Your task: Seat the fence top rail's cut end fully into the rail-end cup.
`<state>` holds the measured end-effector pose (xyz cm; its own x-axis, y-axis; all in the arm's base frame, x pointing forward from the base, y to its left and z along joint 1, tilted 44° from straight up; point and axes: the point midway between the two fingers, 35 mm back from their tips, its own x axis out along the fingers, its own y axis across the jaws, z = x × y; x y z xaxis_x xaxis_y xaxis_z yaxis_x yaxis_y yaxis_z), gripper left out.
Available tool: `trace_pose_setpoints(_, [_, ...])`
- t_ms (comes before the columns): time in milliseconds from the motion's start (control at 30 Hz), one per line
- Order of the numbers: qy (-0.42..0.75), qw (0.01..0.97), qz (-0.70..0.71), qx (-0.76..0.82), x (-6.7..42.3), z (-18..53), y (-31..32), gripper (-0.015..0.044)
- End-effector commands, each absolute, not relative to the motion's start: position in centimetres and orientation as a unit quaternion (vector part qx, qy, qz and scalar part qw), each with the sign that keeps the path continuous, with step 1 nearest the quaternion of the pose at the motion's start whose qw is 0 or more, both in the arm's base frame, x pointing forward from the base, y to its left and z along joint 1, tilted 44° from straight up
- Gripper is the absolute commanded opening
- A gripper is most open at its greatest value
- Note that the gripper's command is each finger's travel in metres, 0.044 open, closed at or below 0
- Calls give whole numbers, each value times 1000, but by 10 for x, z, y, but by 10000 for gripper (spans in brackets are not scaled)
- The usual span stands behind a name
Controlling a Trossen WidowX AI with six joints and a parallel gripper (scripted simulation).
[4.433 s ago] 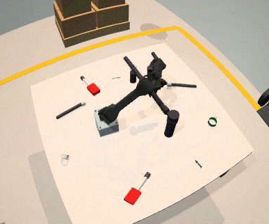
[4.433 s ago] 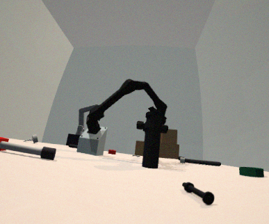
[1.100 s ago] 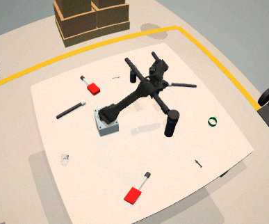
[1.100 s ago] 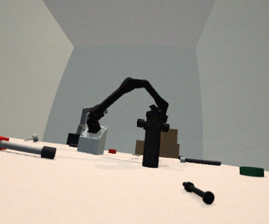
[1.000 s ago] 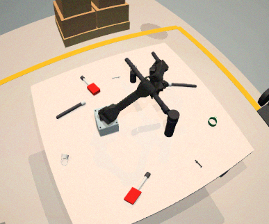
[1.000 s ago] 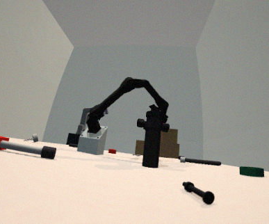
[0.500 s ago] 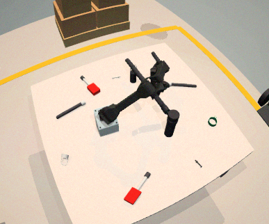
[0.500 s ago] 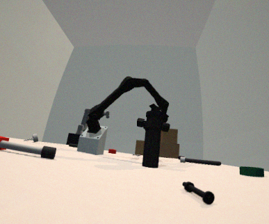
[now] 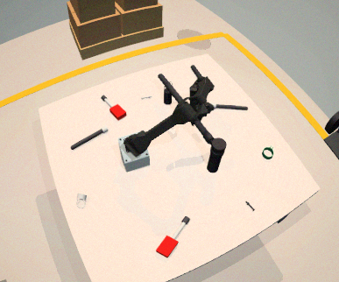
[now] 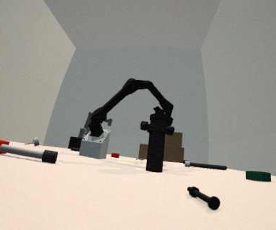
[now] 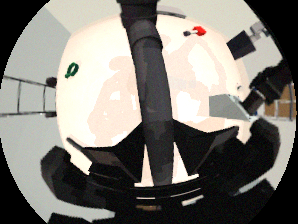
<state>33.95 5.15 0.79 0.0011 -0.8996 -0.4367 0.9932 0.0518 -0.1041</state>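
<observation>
The black top rail (image 9: pixel 202 129) (image 11: pixel 148 76) runs level from the small post with the loop cap (image 9: pixel 167 96) to the top of the big black post (image 9: pixel 215 161) (image 10: pixel 155 150). The band is not distinct against the post top. My gripper (image 9: pixel 191 110) (image 11: pixel 156 121) is shut on the rail near its middle, a finger on each side. In the exterior view the post hides the rail and the fingers.
A black rod (image 9: pixel 231 106) (image 10: pixel 206 166) lies right of the gripper. Also on the mat are a green ring (image 9: pixel 267 152) (image 10: pixel 258 176) (image 11: pixel 71 68), a small bolt (image 9: pixel 250 206) (image 10: pixel 203 197), two red-handled tools (image 9: pixel 118 111) (image 9: pixel 167 245), a grey-tipped bar (image 9: pixel 88 138) and the arm's grey base (image 9: pixel 136 161). Cardboard boxes (image 9: pixel 113 22) stand behind.
</observation>
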Motion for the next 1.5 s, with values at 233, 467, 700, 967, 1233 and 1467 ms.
trace_pose_setpoints(233, [198, 699, -677, 119, 340, 8, 53, 262])
trace_pose_setpoints(467, [211, 709, -663, 119, 336, 8, 81, 440])
trace_pose_setpoints(700, [223, 718, -649, 119, 330, 8, 107, 440])
trace_pose_setpoints(967, [239, 739, -614, 138, 322, 26, 139, 440])
trace_pose_setpoints(1233, [240, 740, -612, 140, 322, 28, 141, 440])
trace_pose_setpoints(1467, [240, 740, -612, 140, 322, 28, 141, 440])
